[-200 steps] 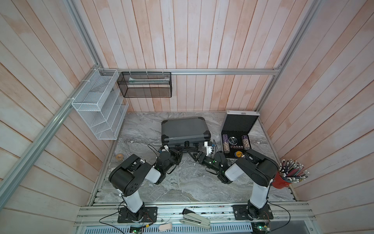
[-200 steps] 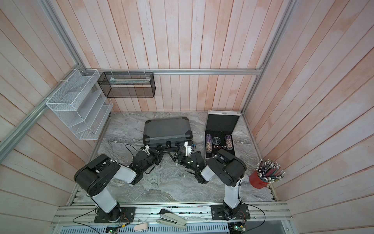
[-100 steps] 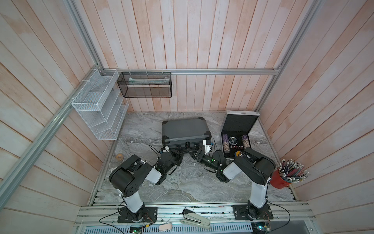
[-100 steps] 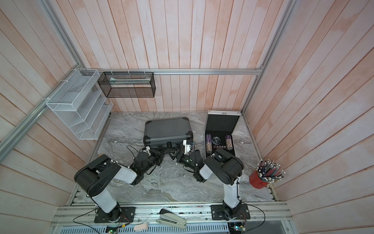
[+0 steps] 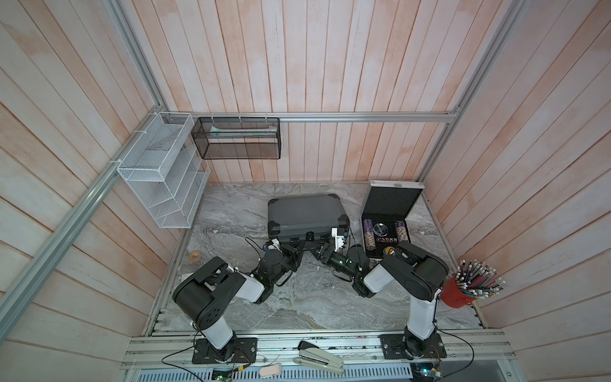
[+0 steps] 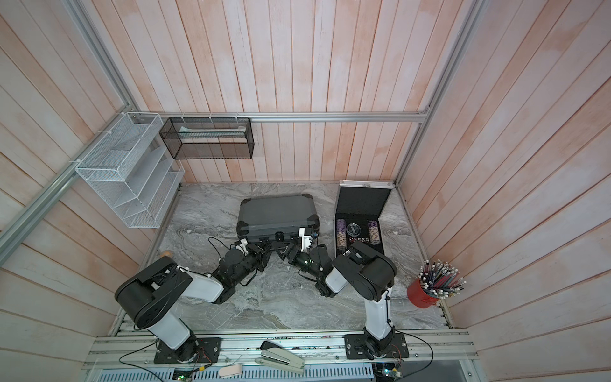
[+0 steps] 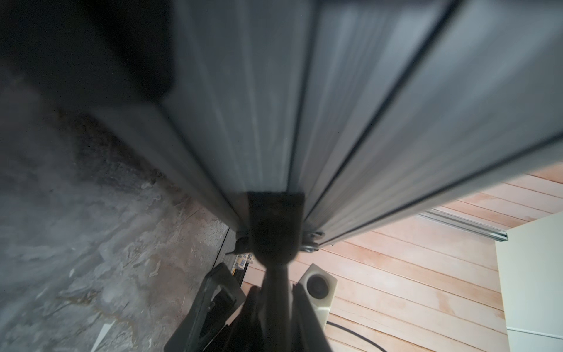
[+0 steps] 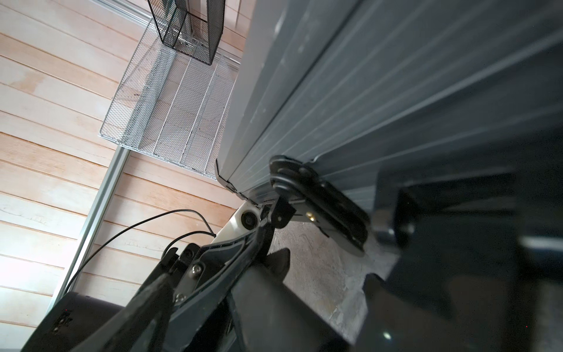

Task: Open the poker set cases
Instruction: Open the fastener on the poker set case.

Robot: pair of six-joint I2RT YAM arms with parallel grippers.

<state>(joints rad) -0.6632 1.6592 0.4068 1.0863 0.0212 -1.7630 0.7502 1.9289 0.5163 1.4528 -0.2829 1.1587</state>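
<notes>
Found the dark grey case [image 5: 305, 211] lying shut and flat in the middle of the surface [image 5: 231, 215], front side turned toward both arms. Saw the left tool [image 5: 299, 245] pinched nearly closed on the case, with the tip against that front side, low near the surface. Saw the right tool [image 5: 321, 248] spread wide and empty, just in front of the same side, close beside the left one. Noted the small silver case [image 5: 390, 201] near the back right corner, apart from both tools, already open with the lid upright.
</notes>
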